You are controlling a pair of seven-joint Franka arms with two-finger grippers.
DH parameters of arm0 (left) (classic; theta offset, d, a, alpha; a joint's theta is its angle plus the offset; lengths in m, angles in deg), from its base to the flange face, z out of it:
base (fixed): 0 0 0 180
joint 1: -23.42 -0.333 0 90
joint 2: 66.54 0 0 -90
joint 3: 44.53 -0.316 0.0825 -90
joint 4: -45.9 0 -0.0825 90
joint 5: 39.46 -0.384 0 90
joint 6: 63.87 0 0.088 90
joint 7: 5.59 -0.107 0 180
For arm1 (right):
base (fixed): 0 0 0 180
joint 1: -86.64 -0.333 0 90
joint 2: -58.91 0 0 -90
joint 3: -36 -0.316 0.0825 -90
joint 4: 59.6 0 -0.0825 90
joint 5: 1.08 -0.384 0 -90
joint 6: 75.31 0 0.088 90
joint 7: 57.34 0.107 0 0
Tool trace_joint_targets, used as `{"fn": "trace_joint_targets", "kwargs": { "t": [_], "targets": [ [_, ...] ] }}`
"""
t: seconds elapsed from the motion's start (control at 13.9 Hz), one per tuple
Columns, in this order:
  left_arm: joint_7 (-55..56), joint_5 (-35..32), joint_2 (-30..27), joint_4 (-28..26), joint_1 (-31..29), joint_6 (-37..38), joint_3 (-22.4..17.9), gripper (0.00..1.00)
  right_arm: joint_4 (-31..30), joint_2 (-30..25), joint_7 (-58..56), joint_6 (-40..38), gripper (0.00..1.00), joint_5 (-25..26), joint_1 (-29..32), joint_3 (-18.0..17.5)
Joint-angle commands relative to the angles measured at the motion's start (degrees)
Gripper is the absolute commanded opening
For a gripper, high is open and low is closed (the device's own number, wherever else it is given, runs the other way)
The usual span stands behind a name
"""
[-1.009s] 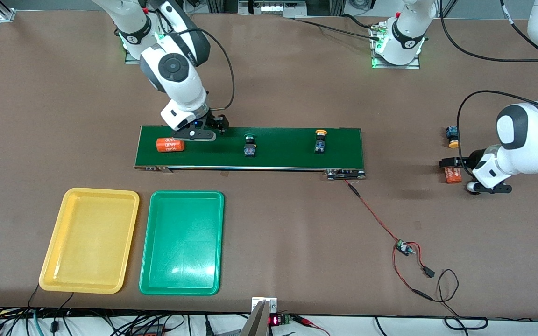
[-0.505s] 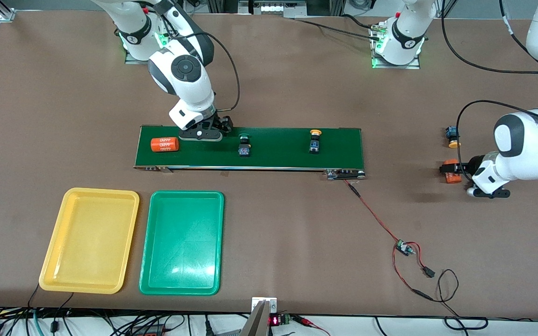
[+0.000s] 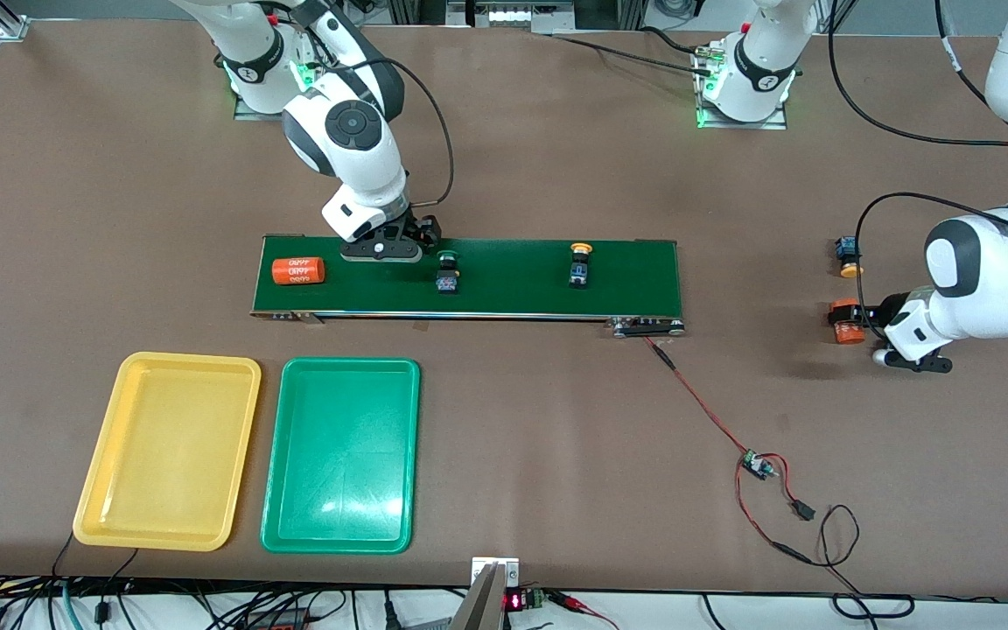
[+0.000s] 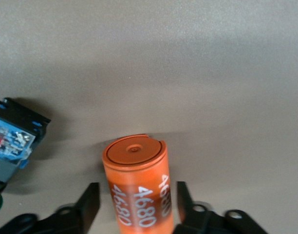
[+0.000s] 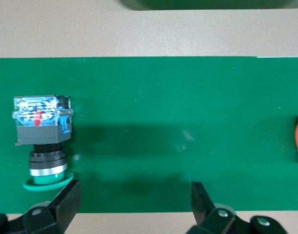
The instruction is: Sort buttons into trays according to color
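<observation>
2 end effectors, 1 at the belt, 1 at an orange can

Left end effector (image 4: 135,204) has fingers on both sides of the can (image 4: 138,183); grip not sure. Right end effector (image 5: 134,202) is spread over the belt (image 3: 513,280) by the green button (image 3: 446,271). Yellow button (image 3: 580,264) rides there too. Trays (image 3: 167,451) sit nearer.

Both the yellow tray (image 3: 167,451) and the green tray (image 3: 340,455) look like glossy smooth plastic catching glare, the brown tabletop (image 3: 556,420) and dark green conveyor belt (image 3: 513,302) are matt, and the orange cylinder (image 4: 137,185) looks smooth with white print.
</observation>
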Motion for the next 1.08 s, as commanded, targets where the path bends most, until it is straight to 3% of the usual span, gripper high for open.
{"fn": "trace_joint_targets", "kwargs": {
  "t": [0.0,0.29,0.43,0.65,1.01],
  "targets": [
    [-1.88,-1.48,0.05,0.93,1.13,0.25,-0.47,0.00,0.37,0.42,1.55,1.10,1.00,1.20,-0.16,-0.04],
    [-2.49,-1.40,-3.37,-0.12,3.68,3.49,-0.39,0.00,0.37,0.86,1.55,1.62,1.00,1.28,-0.16,0.05],
    [-4.68,-1.31,-7.66,-1.09,5.16,9.10,1.62,0.00,0.37,1.39,1.55,1.97,1.00,1.37,-0.16,0.13],
    [-6.37,-0.78,-13.03,-1.09,8.33,15.09,7.41,0.00,0.37,1.74,1.55,2.15,1.00,1.55,-0.33,0.22],
    [-11.34,-0.61,-13.75,-0.83,10.36,17.48,17.79,0.00,0.46,1.74,1.38,1.98,1.00,1.90,-0.25,0.31]
  ]
}}
